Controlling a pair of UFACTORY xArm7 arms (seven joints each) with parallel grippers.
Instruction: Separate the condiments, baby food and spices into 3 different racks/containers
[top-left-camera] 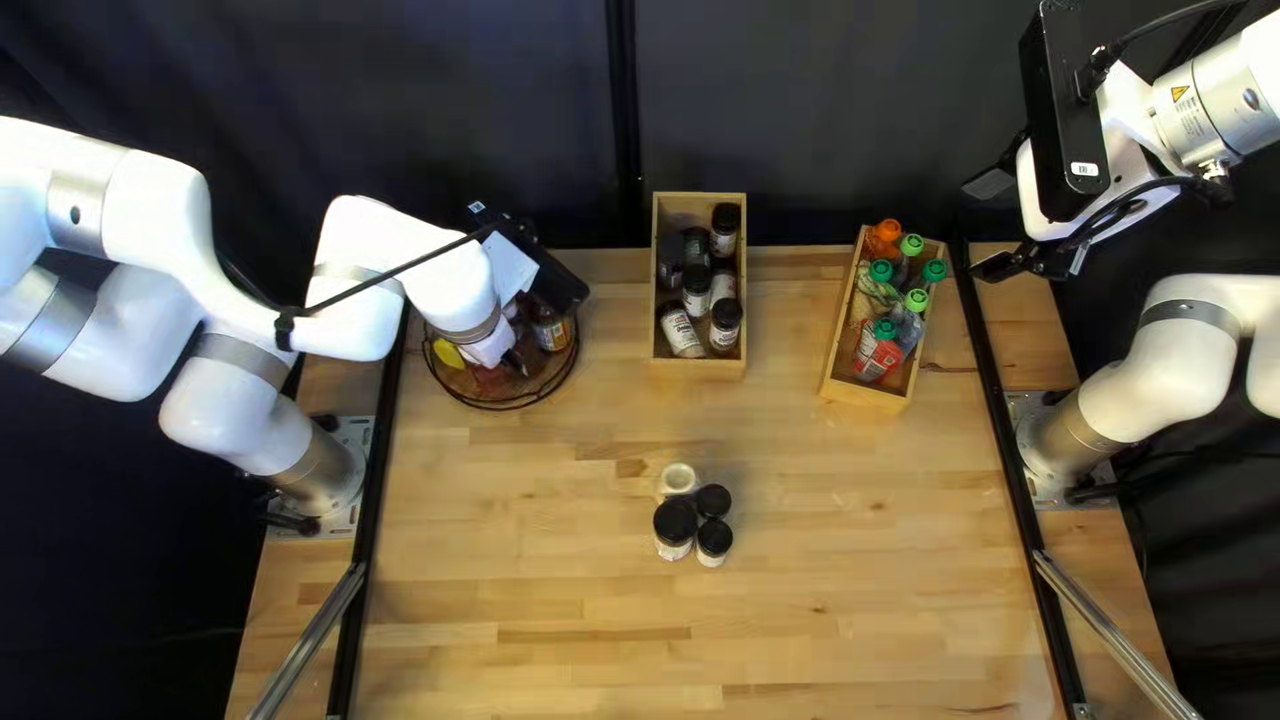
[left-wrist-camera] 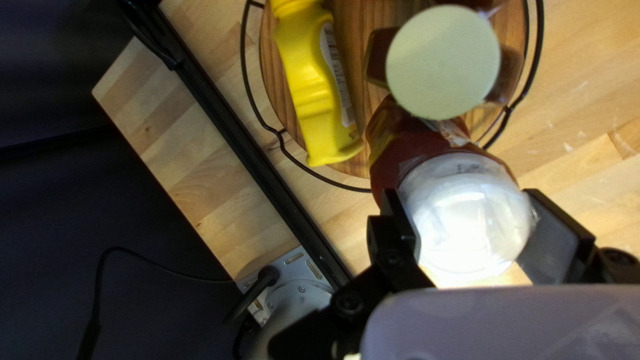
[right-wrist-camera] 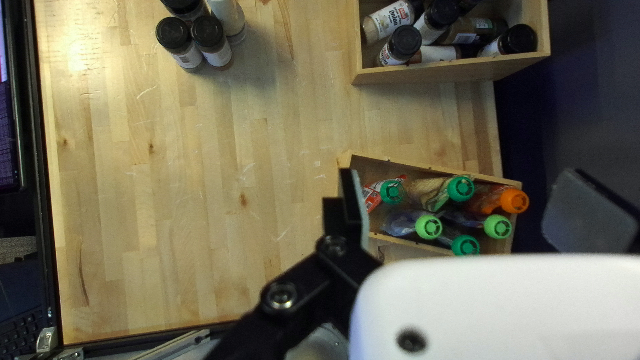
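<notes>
My left gripper [top-left-camera: 512,267] is over the round wire-rimmed basket [top-left-camera: 504,400], its fingertips hidden in the top left view. In the left wrist view, that gripper [left-wrist-camera: 470,230] is shut on a red bottle [left-wrist-camera: 393,150] with a white top. A yellow bottle [left-wrist-camera: 310,87] and a jar with a pale lid [left-wrist-camera: 443,63] are in the basket ahead of it. My right gripper [top-left-camera: 990,224] hangs raised beside the pouch box [top-left-camera: 864,392]; the wrist view shows the gripper [right-wrist-camera: 470,210] open and empty. Black-capped spice jars fill the middle box [top-left-camera: 698,370].
Several spice jars [top-left-camera: 675,520] stand grouped on the table [top-left-camera: 534,574], one with a pale top [top-left-camera: 678,479]. Capped pouches [top-left-camera: 880,350] fill the right-hand box. Black rails [top-left-camera: 380,467] run along both sides of the table.
</notes>
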